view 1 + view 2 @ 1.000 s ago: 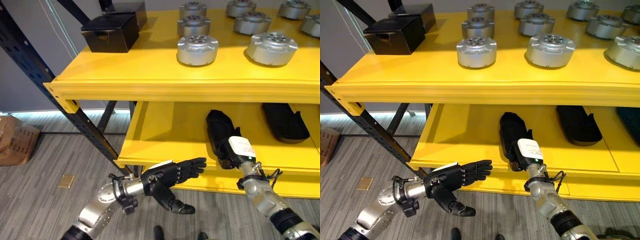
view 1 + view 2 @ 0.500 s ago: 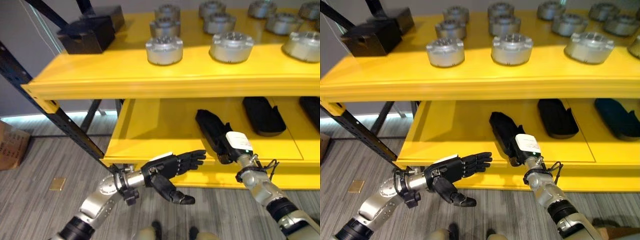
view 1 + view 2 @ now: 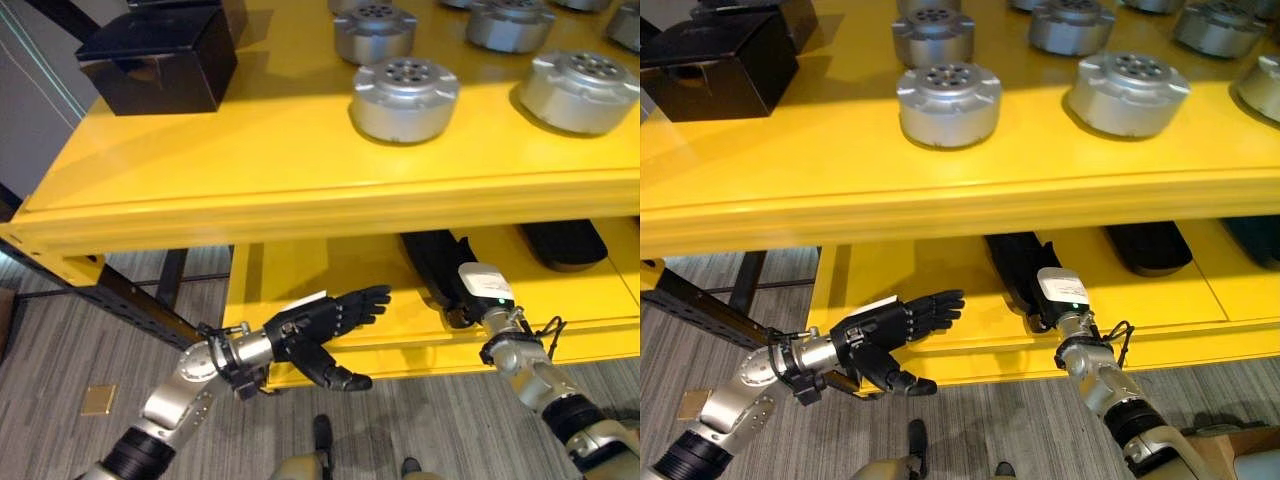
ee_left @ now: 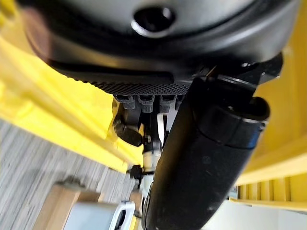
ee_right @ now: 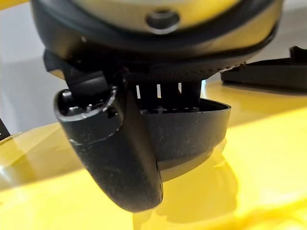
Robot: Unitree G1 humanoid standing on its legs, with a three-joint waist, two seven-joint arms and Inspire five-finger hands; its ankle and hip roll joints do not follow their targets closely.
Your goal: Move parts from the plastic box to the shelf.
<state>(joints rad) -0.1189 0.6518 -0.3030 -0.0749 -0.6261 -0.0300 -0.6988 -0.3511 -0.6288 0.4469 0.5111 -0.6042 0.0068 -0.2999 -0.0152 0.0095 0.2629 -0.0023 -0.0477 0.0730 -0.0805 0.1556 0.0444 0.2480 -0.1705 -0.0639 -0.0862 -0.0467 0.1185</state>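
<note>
Right robot hand (image 3: 470, 300) reaches onto the lower shelf (image 3: 330, 275), thumb and fingers curled around a black part (image 3: 435, 262); the part's far end is hidden under the upper shelf. Left robot hand (image 3: 315, 325) hovers spread before the shelf edge.

Grey wood-grain plank floor (image 3: 60, 350) runs under a dark steel rack upright (image 3: 120, 295) — a grey wall (image 3: 40, 110) stands behind, a brass floor plate (image 3: 98, 400) nearby.

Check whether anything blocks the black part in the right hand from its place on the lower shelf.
Nothing visible does. The black part is held just above the lower shelf, with the right hand at its near end. The next black part lies apart to the right.
</note>
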